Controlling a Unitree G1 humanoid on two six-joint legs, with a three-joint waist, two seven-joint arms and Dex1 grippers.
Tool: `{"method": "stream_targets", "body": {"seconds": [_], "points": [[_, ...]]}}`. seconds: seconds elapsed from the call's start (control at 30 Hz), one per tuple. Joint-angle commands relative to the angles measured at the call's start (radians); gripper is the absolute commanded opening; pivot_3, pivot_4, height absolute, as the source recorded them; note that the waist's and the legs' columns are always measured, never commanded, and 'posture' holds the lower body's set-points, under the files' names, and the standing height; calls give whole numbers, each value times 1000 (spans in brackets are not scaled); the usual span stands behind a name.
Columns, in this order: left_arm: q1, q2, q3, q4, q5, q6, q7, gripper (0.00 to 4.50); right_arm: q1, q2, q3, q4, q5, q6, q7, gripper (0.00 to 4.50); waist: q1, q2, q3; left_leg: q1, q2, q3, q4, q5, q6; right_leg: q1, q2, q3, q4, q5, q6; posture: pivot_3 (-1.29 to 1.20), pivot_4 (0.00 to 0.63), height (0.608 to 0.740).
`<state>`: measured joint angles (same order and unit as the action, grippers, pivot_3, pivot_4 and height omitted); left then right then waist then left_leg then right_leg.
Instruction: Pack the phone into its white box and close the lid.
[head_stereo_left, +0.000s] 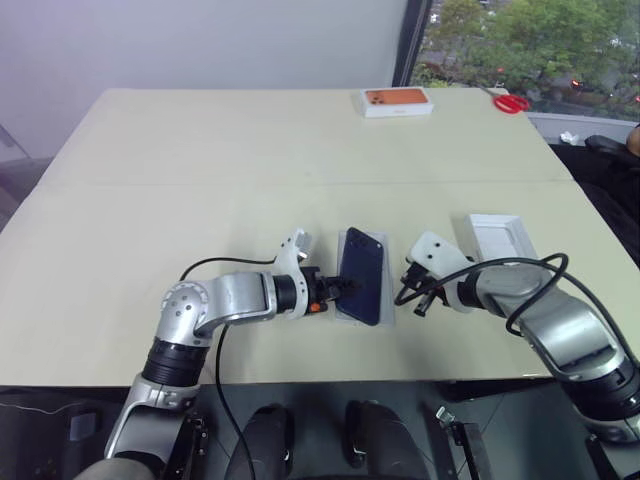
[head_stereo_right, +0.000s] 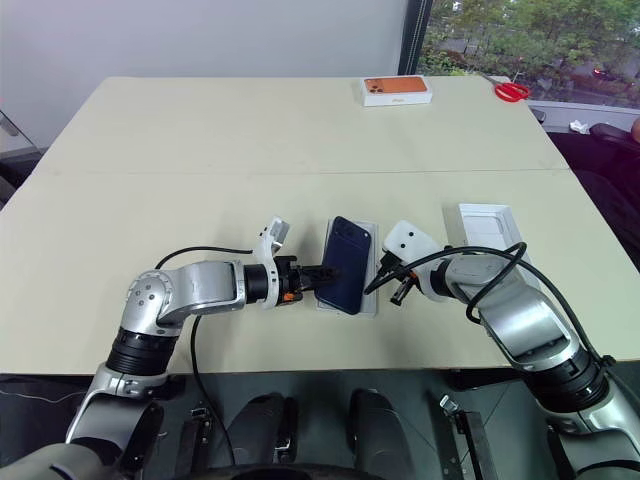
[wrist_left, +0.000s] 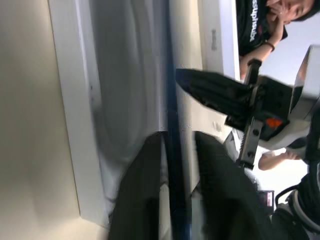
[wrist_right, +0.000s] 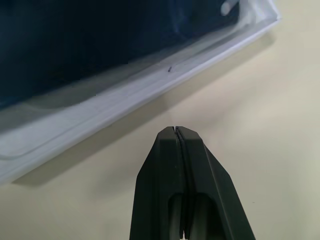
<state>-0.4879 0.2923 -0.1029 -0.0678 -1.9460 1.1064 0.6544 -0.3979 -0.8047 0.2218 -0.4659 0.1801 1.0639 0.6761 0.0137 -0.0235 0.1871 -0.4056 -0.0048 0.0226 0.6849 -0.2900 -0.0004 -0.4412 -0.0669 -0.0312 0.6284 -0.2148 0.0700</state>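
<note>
The phone (head_stereo_left: 361, 276) sits tilted over the white box (head_stereo_left: 344, 300) near the front edge of the counter (head_stereo_left: 200, 180), its left long edge caught between the fingers of the left end effector (head_stereo_left: 335, 289). In the left wrist view those fingers stand narrowly apart with the phone's thin edge between them, so the grip looks loose or about to let go. The right end effector (wrist_right: 176, 131) is pressed fully shut, holding nothing, hovering just right of the box.

The main risk is that the phone drops askew and rests on the box wall instead of seating flat. A slipping edge grip could also nudge the light box sideways. The lid (head_stereo_left: 503, 238) lies right of the box, behind the right arm, and that arm's cable may snag it.
</note>
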Motion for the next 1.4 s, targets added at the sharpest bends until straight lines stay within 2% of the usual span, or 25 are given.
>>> {"method": "stream_targets", "body": {"seconds": [0.03,0.1,0.43,0.53,0.6,0.7,0.83,0.9,0.97,1.07,1.2,1.33,1.4], "points": [[-15,1,8,-30,-26,-9,-33,3226,-18,-18,-38,-11,0,-12,-3,0,0,0,0,0,0,0,0,0,0,0,0,0,0,0,0,0,150,740],[-7,12,17,-45,-26,-6,-51,4208,-20,-22,-41,-5,-1,-16,-2,0,0,0,0,0,0,0,0,0,0,0,0,0,0,0,0,0,150,740],[-29,130,85,-102,-26,3,-192,4208,-39,-33,-58,21,-1,-46,5,0,-1,0,0,0,0,0,0,0,0,0,1,0,0,0,0,0,150,740],[-38,217,109,-124,-26,15,-254,4208,-40,-47,-81,30,1,-74,13,0,-1,0,0,0,0,0,0,0,0,0,0,0,0,0,-1,0,150,740],[-45,301,112,-159,61,49,-341,4208,-39,-46,-100,24,15,-97,25,0,-1,0,0,0,0,0,0,0,0,0,1,0,0,0,-1,0,150,740],[-32,408,119,-214,286,42,-539,4208,-27,-40,-118,-12,44,-132,56,0,-2,0,0,1,0,1,-1,0,0,0,2,0,0,-1,-2,0,150,740],[60,599,67,-291,758,-202,-953,4208,-19,-12,-109,-72,83,-136,70,0,-8,1,1,2,0,3,-2,0,0,0,4,0,-1,-2,-3,0,150,740],[117,627,57,-289,923,-349,-1087,4208,-27,8,-95,-76,86,-118,56,0,-6,2,1,3,1,4,-2,0,0,0,4,1,0,-2,-4,0,150,740],[158,633,55,-276,1016,-426,-1187,4208,-33,25,-83,-77,86,-101,43,0,-3,2,1,2,3,4,-2,0,0,0,4,1,-1,-3,-5,0,150,740],[196,638,33,-259,1125,-483,-1296,4208,-37,39,-73,-81,87,-89,31,0,1,1,1,1,3,4,-2,0,0,0,3,1,-3,-3,-5,0,150,740],[211,608,-1,-225,1242,-514,-1358,4208,-37,46,-70,-87,88,-78,21,0,-1,2,1,-1,2,4,-1,-1,2,-1,1,1,-5,-2,-4,0,150,740],[192,566,-54,-215,1333,-529,-1410,2973,-15,10,-81,-74,74,-80,20,0,0,2,1,-1,2,4,-2,-1,2,-1,2,0,-5,-2,-4,0,150,740],[174,545,-68,-209,1372,-511,-1406,1928,-12,0,-90,-67,76,-76,21,0,-1,1,1,-1,3,3,-1,-1,2,-1,2,0,-5,-2,-4,0,150,740]]}}
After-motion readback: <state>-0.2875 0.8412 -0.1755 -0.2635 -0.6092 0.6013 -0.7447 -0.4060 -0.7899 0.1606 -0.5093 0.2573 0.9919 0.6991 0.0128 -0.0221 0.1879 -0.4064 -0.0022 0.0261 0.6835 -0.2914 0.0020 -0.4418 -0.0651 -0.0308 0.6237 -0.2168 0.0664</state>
